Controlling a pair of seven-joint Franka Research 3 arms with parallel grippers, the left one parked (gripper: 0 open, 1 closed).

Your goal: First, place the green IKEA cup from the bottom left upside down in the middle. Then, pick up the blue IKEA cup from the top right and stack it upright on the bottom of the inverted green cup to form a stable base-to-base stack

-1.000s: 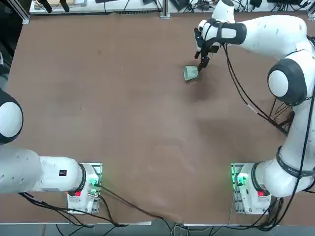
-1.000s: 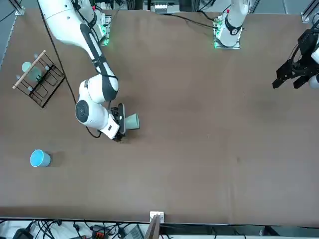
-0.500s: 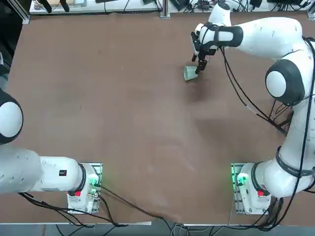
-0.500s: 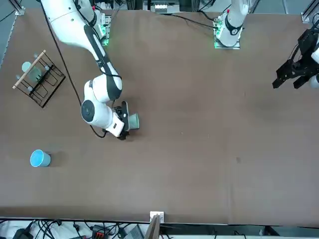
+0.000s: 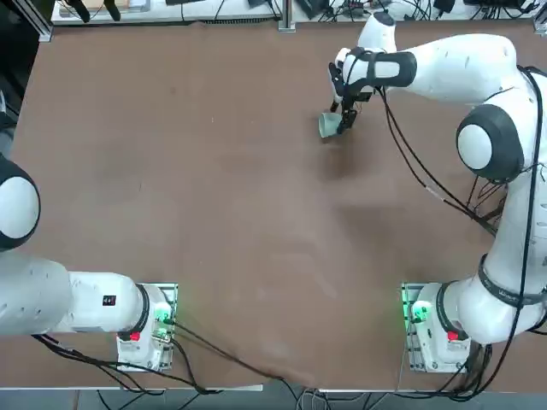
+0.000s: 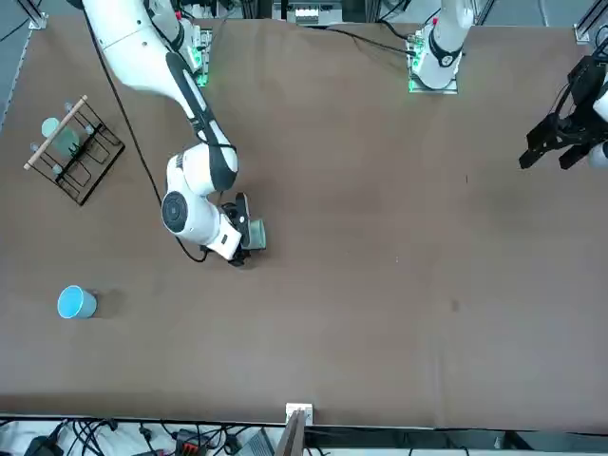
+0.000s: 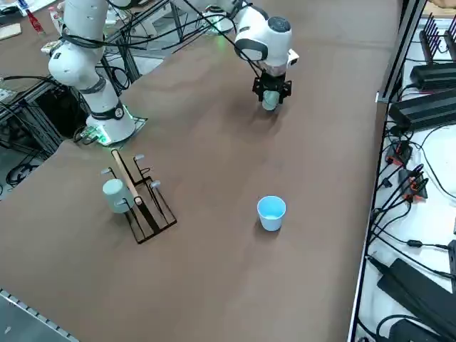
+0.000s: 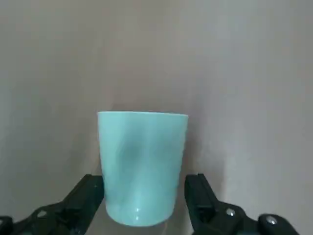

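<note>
The green cup lies on its side on the table at the far right of centre, its wider rim pointing away from my right gripper. The wrist view shows the green cup with its base end between the two black fingers, one on each side with a thin gap, so the right gripper is open around it. The blue cup stands upright with its mouth up, alone near the table's far right corner, well away from the gripper; the blue cup also shows from the side.
A black wire rack with a wooden bar holds a pale green cup at the robot's right edge of the table. The same rack shows in the side view. Cables and equipment lie beyond the table's edges.
The right gripper has moved down and toward the green cup, from beside it to straddling its base end. The cup has stayed where it lay.
</note>
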